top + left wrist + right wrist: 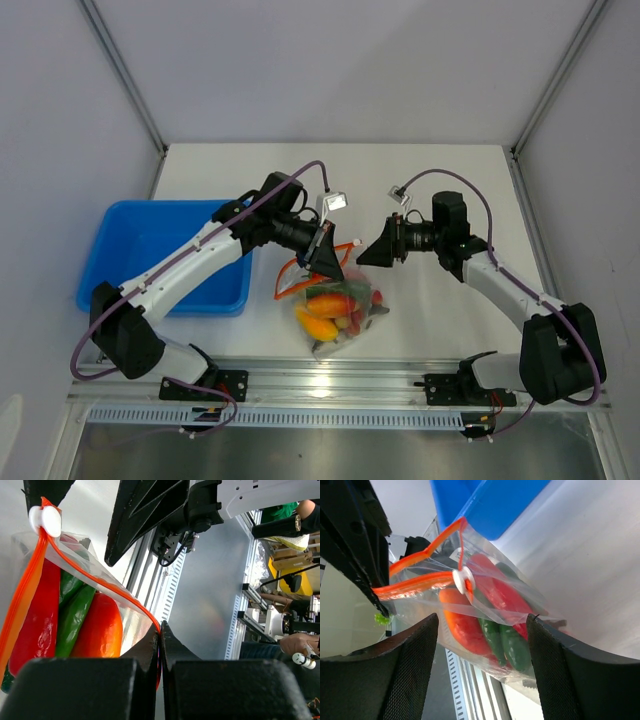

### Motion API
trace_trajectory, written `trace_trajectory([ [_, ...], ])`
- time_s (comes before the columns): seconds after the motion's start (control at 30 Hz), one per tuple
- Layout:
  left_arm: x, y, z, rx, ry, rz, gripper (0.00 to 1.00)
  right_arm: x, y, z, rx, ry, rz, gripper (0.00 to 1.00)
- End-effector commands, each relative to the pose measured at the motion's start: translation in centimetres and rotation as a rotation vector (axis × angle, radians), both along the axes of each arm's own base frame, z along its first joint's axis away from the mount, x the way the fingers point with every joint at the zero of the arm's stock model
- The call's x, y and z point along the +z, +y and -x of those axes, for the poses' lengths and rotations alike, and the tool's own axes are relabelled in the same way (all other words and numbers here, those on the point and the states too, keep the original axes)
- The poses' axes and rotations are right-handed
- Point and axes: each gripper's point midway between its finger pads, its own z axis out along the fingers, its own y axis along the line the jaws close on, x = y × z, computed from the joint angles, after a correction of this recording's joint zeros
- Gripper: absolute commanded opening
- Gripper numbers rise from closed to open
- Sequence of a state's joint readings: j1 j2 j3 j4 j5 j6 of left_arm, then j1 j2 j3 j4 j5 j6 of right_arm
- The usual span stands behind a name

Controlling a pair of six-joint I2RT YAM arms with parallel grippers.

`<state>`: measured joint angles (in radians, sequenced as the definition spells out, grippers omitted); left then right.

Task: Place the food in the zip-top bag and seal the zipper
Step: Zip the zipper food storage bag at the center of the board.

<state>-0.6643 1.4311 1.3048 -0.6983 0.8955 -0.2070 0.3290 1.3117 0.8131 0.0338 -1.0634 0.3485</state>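
Note:
The clear zip-top bag (338, 312) hangs just above the table's front edge, held up by its top edge. Inside it is the food: an orange mango (102, 630), a red piece (35, 630) and green peppers (75, 612). My left gripper (161, 630) is shut on the red-orange zipper (107, 587) partway along one side of the mouth. The white slider (463, 580) sits at one end of the zipper (415, 586). My right gripper (482, 617) is open, its fingers (415, 652) on either side of the bag's upper part below the slider, not touching it. In the top view it (364, 256) faces the left gripper (330, 266).
A blue tray (130, 265) stands at the left of the table, behind the left arm. The aluminium rail (340, 380) with both arm bases runs along the near edge below the bag. White walls close the back and sides.

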Motion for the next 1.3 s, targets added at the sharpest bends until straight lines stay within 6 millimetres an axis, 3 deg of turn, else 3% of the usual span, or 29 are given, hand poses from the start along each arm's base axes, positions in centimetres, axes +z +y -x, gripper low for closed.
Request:
trace_trajectory([
  [0.0, 1.7, -0.1, 0.4, -0.018, -0.013, 0.069, 0.01, 2.2, 0.6, -0.5, 0.030, -0.110, -0.062, 0.73],
  [0.3, 2.2, -0.8, -0.1, -0.001, 0.004, 0.099, 0.01, 1.3, 2.9, 0.3, 0.113, -0.064, -0.087, 0.60],
  [0.37, 2.2, -0.7, -0.1, 0.004, 0.002, 0.095, 0.01, 1.3, 3.3, 0.3, 0.118, -0.060, -0.088, 0.48],
  [0.43, 2.1, -0.6, -0.1, 0.012, 0.001, 0.089, 0.00, 1.4, 3.6, 0.4, 0.118, -0.043, -0.087, 0.28],
  [0.5, 2.0, -0.5, 0.0, 0.012, 0.002, 0.086, 0.00, 1.7, 3.6, 0.3, 0.113, -0.032, -0.087, 0.00],
  [0.67, 1.4, -0.1, 0.3, 0.025, 0.008, 0.069, 0.01, 3.1, 3.5, 0.1, 0.078, -0.058, -0.088, 0.00],
  [0.87, 0.3, 0.9, 0.5, 0.053, -0.013, 0.015, 0.01, 4.3, 1.7, -0.4, -0.023, -0.084, -0.025, 0.00],
  [1.03, -1.0, 2.1, -0.5, 0.127, -0.065, -0.080, 0.01, 4.5, 1.0, 0.1, -0.054, -0.080, 0.002, 0.00],
  [1.13, -1.2, 3.0, -1.6, 0.182, -0.130, -0.135, 0.11, 4.1, 1.0, 0.9, -0.033, -0.064, 0.015, 0.00],
  [1.17, -1.6, 3.5, -2.1, 0.213, -0.150, -0.173, 0.18, 3.9, 1.1, 1.3, -0.023, -0.049, 0.022, 0.00],
  [1.23, -1.1, 3.7, -2.7, 0.233, -0.182, -0.184, 0.23, 3.8, 1.5, 2.0, -0.002, -0.051, 0.033, 0.00],
  [1.27, -1.0, 3.7, -3.0, 0.240, -0.197, -0.189, 0.31, 3.8, 1.6, 2.4, 0.003, -0.048, 0.037, 0.00],
])
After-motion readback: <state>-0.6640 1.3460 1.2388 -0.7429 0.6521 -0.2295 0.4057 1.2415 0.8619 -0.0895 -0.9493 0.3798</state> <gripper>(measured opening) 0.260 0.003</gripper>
